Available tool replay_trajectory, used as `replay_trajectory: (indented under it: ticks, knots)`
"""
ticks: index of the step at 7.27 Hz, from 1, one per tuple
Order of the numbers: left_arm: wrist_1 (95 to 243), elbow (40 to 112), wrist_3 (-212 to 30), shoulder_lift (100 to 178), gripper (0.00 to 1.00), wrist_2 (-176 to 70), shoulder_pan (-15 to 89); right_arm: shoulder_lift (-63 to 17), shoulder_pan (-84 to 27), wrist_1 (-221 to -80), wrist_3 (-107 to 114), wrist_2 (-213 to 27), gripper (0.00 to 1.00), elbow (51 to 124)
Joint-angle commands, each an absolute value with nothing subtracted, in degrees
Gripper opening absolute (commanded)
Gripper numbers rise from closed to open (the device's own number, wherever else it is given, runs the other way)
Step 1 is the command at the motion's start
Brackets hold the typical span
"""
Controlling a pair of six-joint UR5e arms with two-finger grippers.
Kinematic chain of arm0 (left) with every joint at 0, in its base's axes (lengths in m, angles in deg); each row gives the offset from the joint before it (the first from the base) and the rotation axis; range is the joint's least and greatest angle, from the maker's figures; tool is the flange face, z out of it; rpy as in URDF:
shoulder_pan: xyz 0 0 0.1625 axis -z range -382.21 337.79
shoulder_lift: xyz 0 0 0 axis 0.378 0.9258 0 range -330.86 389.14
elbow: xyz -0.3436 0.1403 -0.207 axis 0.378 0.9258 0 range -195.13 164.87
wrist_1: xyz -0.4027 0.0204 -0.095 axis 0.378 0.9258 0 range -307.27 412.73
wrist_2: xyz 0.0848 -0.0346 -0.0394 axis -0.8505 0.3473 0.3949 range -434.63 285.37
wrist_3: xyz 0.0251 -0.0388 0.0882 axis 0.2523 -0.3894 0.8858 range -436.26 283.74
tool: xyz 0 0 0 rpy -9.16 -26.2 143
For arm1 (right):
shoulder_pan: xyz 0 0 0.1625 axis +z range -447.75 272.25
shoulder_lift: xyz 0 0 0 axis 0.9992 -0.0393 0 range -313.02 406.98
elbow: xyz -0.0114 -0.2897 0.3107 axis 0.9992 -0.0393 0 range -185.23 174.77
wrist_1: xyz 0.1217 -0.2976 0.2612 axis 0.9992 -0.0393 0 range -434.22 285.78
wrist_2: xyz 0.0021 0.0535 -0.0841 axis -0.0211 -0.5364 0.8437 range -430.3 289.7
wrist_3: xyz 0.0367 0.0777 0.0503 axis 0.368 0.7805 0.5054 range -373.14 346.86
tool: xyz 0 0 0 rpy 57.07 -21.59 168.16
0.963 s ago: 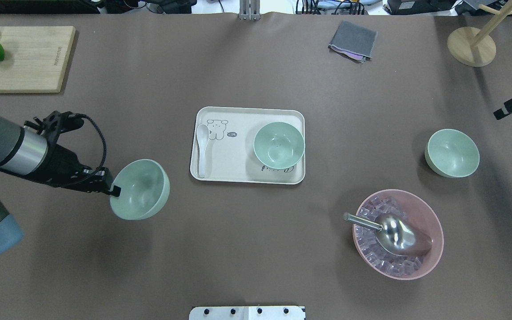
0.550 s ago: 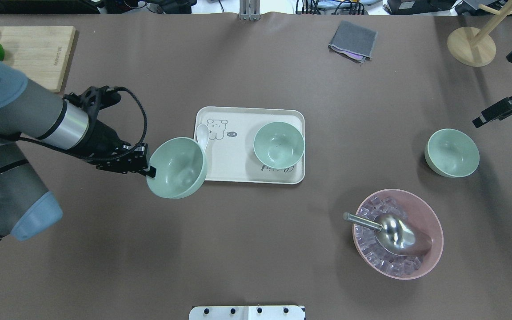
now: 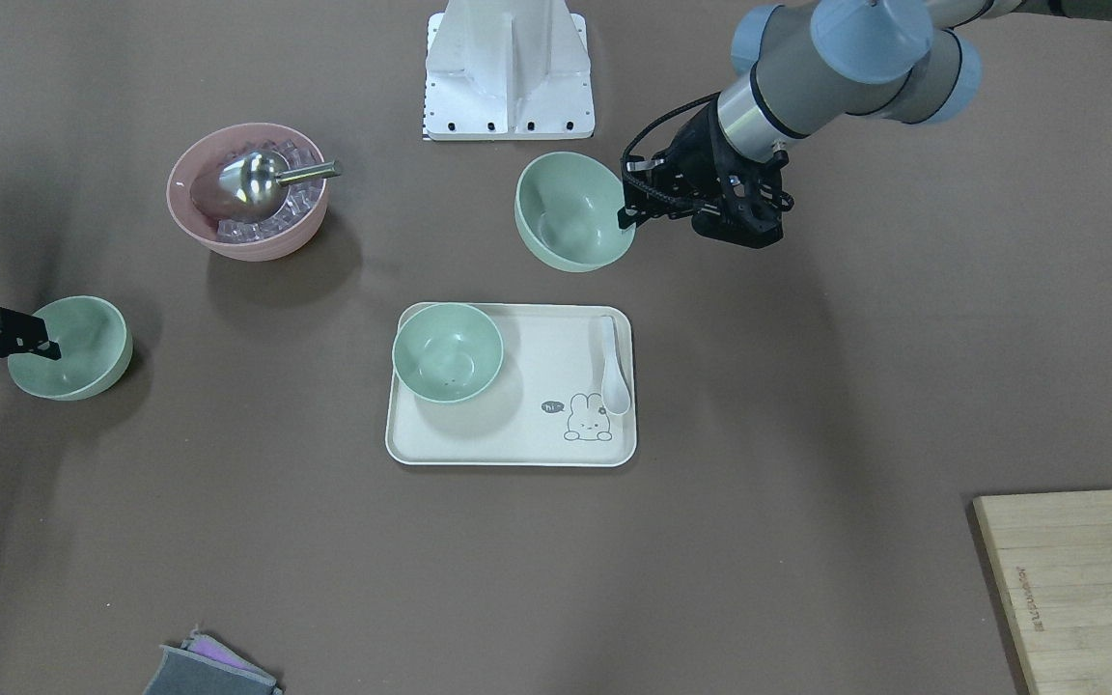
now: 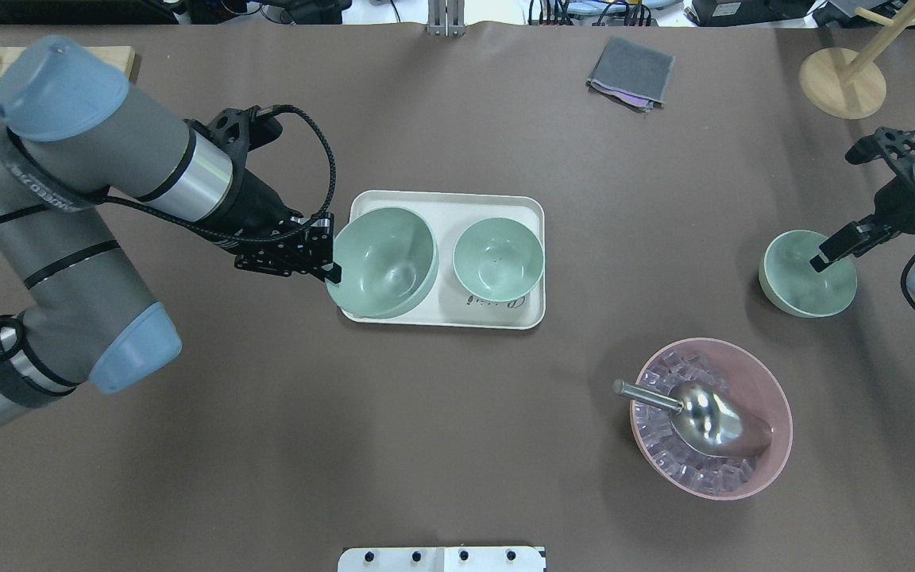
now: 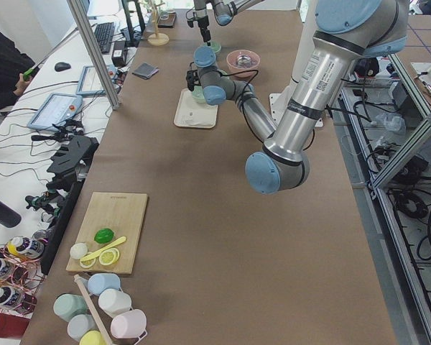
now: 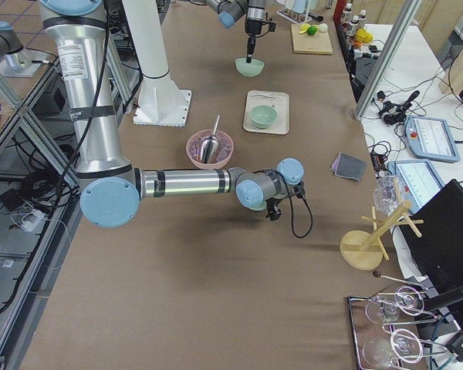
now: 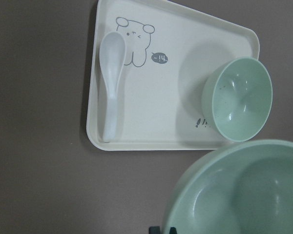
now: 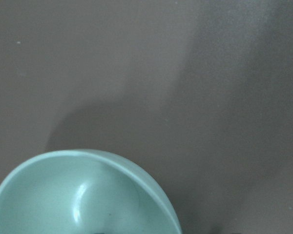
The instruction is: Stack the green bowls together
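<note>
The left gripper (image 4: 336,274) pinches the rim of the carried green bowl (image 4: 382,262) at its 9 o'clock edge, holding it above the 9 o'clock half of the cream tray (image 4: 442,199). The second green bowl (image 4: 499,260) sits at the tray's 3 o'clock end. The third green bowl (image 4: 795,282) rests on the table (image 4: 457,445) farther toward 3 o'clock, with the right gripper (image 4: 827,256) at its rim, clamped or not I cannot tell. These bowls look light, stiff and smooth-walled, so a rim pinch with one finger inside and one outside suits them, though they may tilt or slip.

The left arm stretched out low over the table, the left gripper (image 4: 335,274) clamped on the rim of the raised green bowl (image 4: 382,258). The right gripper (image 4: 824,257) angled down at the outer green bowl (image 4: 795,290); its grip was unclear.
</note>
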State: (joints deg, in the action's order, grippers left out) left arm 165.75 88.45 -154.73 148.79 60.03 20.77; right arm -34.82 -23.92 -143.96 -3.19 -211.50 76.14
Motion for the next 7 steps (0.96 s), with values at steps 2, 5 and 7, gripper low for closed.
replay_trajectory:
  ticks: [2, 5, 7]
  knots:
    - [166.1, 83.4, -155.9, 153.4, 0.00, 59.1, 20.7, -35.0, -24.6, -143.9, -4.0, -210.8, 0.12, 76.2]
    - [166.1, 83.0, -155.9, 153.4, 0.00, 59.1, 20.6, -36.1, -22.4, -143.8, -4.3, -211.1, 0.13, 76.6]
    - [166.1, 82.9, -155.9, 153.3, 0.00, 59.0, 20.6, -36.1, -21.4, -143.9, -4.2, -212.3, 0.08, 76.9]
